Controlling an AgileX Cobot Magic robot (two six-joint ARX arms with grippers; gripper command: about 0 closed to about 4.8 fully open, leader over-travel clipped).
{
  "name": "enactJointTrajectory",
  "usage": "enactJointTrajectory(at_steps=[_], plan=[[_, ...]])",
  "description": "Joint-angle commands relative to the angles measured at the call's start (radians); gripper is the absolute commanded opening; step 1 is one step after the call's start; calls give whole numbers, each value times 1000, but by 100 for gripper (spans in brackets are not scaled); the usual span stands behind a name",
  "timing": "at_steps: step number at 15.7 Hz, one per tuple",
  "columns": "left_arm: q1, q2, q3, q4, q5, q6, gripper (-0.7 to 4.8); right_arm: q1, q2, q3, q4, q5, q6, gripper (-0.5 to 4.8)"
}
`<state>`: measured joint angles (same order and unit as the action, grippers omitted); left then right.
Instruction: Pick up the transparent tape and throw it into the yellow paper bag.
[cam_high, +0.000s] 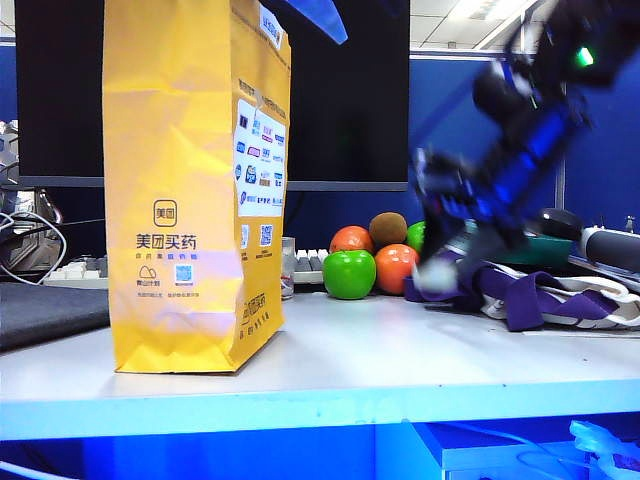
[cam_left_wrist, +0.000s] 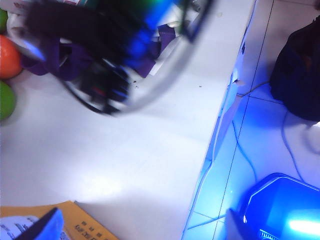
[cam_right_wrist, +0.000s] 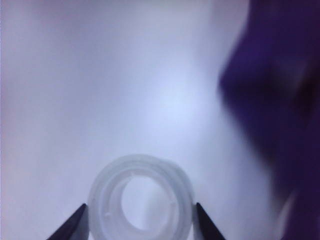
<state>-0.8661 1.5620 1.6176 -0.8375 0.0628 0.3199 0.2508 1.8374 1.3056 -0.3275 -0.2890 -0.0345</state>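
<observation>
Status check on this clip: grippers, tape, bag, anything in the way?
Right gripper shut on transparent tape, right of fruit. Left gripper open beside yellow paper bag. Nothing between tape and bag.

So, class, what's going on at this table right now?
The right claw is shut on the transparent tape, its two fingers on either side of the roll, on the right of the table by a purple strap. The yellow paper bag stands upright on the left. The left claw hangs open beside the bag.
</observation>
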Motion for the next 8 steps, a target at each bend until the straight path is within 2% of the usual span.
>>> enactJointTrajectory(at_steps=[1,3,5,8], plan=[[0,-3,42,-46,-123,29,431,1,-6,155,-129,-6,-31,237],[0,-6,121,-101,-284,51,431,1,-9,295,-253,-18,-50,238],[2,-50,200,-113,-415,61,431,1,-31,432,-356,-98,-55,238],[7,-138,254,-111,-478,69,431,10,-75,528,-408,-179,-42,242]])
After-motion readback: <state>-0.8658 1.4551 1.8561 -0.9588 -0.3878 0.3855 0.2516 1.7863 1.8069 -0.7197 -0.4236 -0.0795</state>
